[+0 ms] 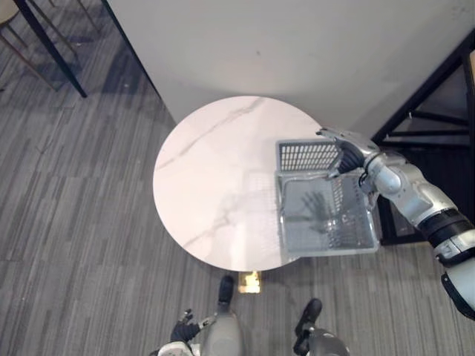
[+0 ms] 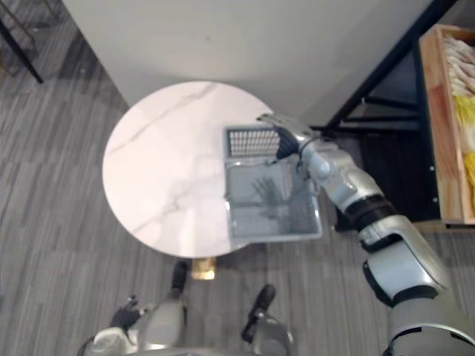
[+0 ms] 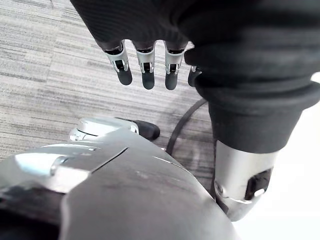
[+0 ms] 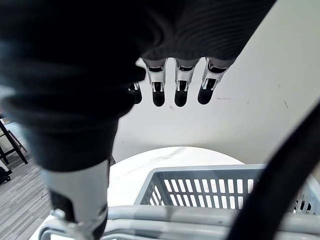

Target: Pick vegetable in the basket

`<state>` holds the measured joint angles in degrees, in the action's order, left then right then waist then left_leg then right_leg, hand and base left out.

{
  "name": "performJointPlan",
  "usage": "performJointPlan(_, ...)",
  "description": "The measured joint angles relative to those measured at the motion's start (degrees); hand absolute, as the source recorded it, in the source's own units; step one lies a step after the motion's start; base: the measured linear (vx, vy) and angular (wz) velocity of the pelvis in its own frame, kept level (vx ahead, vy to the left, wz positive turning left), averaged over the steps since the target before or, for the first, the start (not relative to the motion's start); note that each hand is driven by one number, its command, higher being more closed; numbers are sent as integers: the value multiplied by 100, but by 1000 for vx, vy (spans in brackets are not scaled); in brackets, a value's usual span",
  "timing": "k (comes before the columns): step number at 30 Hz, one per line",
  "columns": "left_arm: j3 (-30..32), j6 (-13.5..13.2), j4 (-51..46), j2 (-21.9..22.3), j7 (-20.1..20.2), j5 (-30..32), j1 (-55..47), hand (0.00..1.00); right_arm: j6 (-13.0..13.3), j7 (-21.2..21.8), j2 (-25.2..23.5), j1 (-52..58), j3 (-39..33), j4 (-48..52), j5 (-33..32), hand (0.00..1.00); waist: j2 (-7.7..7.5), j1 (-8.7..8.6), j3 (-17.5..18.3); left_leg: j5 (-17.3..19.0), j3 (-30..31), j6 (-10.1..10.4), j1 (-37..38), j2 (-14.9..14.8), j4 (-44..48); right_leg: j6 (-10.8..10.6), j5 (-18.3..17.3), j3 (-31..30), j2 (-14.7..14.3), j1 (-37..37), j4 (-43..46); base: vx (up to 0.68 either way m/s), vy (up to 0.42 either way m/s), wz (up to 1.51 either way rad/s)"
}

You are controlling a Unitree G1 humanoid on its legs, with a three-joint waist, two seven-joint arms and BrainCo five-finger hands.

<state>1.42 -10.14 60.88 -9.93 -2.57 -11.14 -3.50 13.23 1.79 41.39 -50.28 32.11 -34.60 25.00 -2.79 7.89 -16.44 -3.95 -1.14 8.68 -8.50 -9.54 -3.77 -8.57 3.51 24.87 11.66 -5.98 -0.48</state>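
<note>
A grey slotted plastic basket (image 1: 326,248) stands on the right side of the round white marble table (image 1: 208,170), overhanging the edge a little. Nothing lies inside it; my hand's shadow falls on its floor. My right hand (image 1: 349,146) hovers over the basket's far right corner, fingers (image 4: 180,87) straight and holding nothing, with the basket's far wall (image 4: 200,187) beneath them. No vegetable is on the table. My left hand (image 3: 145,70) hangs low by my side, fingers relaxed, over the carpet.
A black metal rack (image 1: 423,119) stands right of the table. Beyond it is a wooden crate (image 2: 449,126) with yellow and pale goods. A white wall (image 1: 297,44) runs behind the table. Dark furniture legs (image 1: 52,52) stand at the upper left on grey carpet.
</note>
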Motion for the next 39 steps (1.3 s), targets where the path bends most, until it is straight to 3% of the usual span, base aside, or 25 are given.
performJointPlan(22,-110,-102,-190,-27,-107,5,-18,0,129,23,268,511,-4,55,-4,0,-7,-26,-252,-20,-102,-20,-77,81,-12,-15,10,-117,92,-195,70,1,0,-1)
performJointPlan(36,-135,-185,-188,40,-160,-1,0,0,38,-256,264,80,-314,-912,1,0,175,-115,-490,-67,-90,-66,-253,197,-22,-54,88,-122,192,-362,43,1,3,0)
performJointPlan(37,-153,-184,-186,40,-161,-1,0,0,10,-261,264,45,-342,-948,1,100,180,-109,-511,-70,-99,-69,-254,199,-24,-53,93,-131,194,-370,43,0,0,0)
performJointPlan(39,-172,-179,-182,47,-165,-1,-1,0,-11,-267,253,-28,-445,-1058,1,100,194,-94,-558,-73,-101,-71,-257,201,-29,-52,96,-134,195,-375,43,0,0,0)
